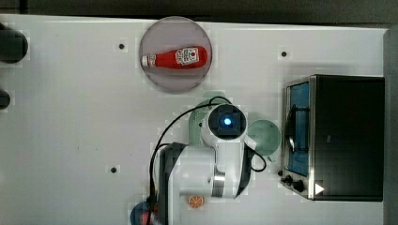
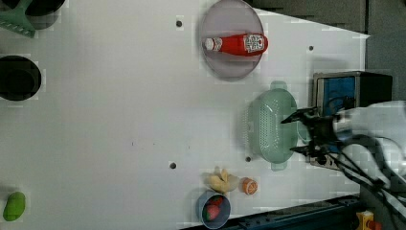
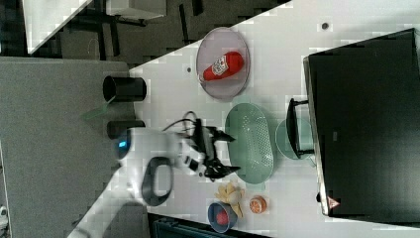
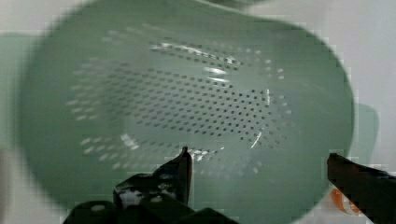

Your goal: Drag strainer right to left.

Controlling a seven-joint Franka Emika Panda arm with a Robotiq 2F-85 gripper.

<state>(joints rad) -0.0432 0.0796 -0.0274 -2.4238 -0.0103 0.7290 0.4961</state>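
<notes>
Top view, arm (image 1: 206,164) hides most of strainer (image 1: 195,124)

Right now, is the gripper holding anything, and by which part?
Nothing is held. The gripper is open above the strainer, with empty space between its fingers.

Pale mint-green oval perforated strainer (image 2: 271,125), upright on the white table, beside the oven.

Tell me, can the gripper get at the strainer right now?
Probably yes. The gripper hangs open right over the strainer, nothing between them; the cup sits beside it.
</notes>
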